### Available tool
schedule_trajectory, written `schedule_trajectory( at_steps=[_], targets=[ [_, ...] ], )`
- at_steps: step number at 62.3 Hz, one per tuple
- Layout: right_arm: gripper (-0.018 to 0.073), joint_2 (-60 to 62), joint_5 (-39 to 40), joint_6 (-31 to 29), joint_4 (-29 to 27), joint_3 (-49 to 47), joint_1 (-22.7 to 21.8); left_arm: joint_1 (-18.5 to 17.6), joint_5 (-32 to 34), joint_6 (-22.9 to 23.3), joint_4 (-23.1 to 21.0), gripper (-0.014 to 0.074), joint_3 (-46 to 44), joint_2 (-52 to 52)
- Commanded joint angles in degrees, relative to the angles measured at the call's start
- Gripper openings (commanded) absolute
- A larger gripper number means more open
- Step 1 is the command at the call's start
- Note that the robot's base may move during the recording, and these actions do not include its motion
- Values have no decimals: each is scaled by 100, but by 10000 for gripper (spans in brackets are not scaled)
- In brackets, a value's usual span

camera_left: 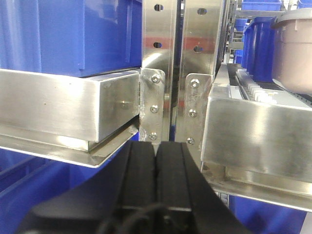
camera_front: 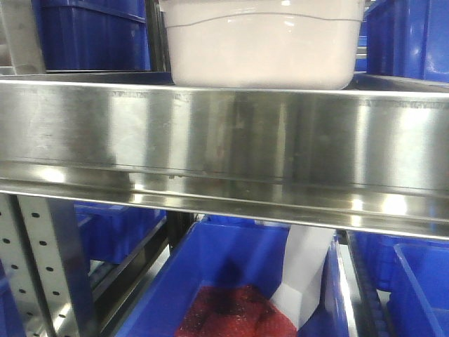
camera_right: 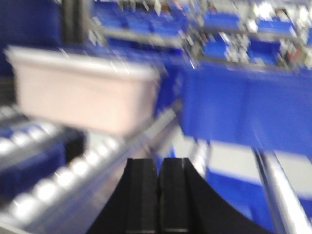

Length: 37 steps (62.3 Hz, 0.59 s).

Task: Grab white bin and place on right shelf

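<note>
Steel racking among blue crates [camera_front: 91, 31].
The white bin [camera_front: 263, 45] sits at the right shelf [camera_front: 224, 140] front lip; both arms' jaws pressed together, holding nothing, clear of it.

**Pink-white, steel and blue**

We see a pale pinkish-white bin [camera_front: 263, 49] with a faint arched line along its side; in the left wrist view its rim looks grey. The shelf [camera_front: 224, 147] under it is shiny silver steel, streaked with blurred reflections. The uprights [camera_left: 158, 73] are the same silver, dotted with rows of dark holes. Crates [camera_front: 91, 31] around the rack are deep blue. One blue crate [camera_front: 231, 281] below holds something red and a white sheet. Both grippers, the left [camera_left: 156, 161] and the right [camera_right: 158, 175], show matte black fingers.
</note>
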<state>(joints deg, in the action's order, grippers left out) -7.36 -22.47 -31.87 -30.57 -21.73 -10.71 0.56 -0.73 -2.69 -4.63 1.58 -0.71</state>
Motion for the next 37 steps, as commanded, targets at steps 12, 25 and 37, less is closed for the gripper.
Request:
schedule_trajectory(
  at_steps=[12, 25, 37],
  targets=[
    [73, 136, 1596, 2902, 2637, 964, 156, 7, 569, 59, -3, -118, 95, -71],
    [73, 866, 2686, 3187, 2903, 2196, 347, 7, 569, 59, -3, -118, 95, -71],
    [73, 904, 2426, 3187, 2983, 2341, 354, 7, 569, 59, -3, -118, 95, -59]
  ],
)
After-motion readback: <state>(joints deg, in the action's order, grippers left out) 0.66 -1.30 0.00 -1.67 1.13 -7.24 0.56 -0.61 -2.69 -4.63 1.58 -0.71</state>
